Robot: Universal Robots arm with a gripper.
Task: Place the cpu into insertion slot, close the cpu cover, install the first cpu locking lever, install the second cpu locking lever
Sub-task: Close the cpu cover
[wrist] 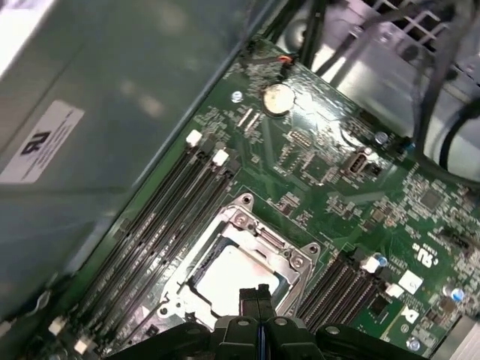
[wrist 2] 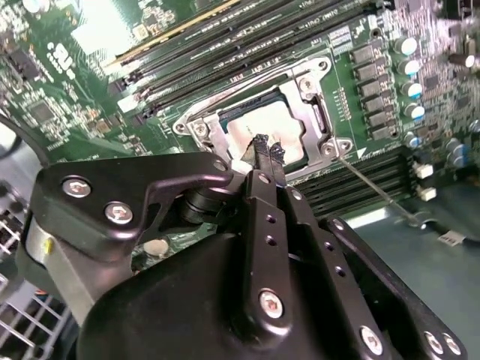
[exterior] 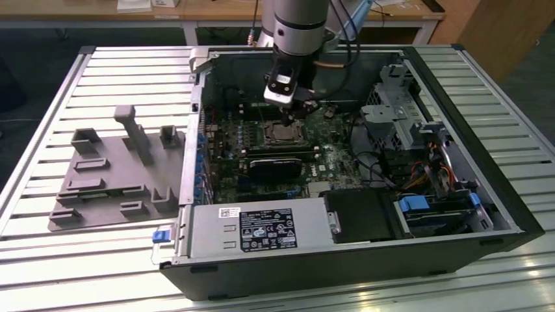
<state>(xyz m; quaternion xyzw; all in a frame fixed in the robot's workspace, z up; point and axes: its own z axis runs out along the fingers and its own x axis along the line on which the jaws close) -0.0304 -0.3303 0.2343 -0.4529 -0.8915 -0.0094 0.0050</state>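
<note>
Slatted metal table (exterior: pixel 104 71) carries an open computer case (exterior: pixel 485 214), and the arm reaches down into it over the green circuit board (exterior: pixel 227 162). Both wrist views show the chip (wrist 2: pixel 259 127) (wrist: pixel 229 277) seated in the socket (exterior: pixel 279 132), with the cover (wrist 2: pixel 313 112) (wrist: pixel 259 236) lying flat around it. The gripper (wrist 2: pixel 266 150) (wrist: pixel 259 294) has its fingers pressed together with nothing between them, its tips at the chip's edge. A thin lever (wrist 2: pixel 375 187) angles away from the socket's corner.

Exterior view, bearings from cpu (exterior: pixel 280 132) on circuit board (exterior: pixel 222 177): gripper (exterior: pixel 294 117) 1 o'clock, close above; power supply (exterior: pixel 256 229) 6 o'clock; moulded tray (exterior: pixel 113 177) 9 o'clock, outside case (exterior: pixel 347 268).
</note>
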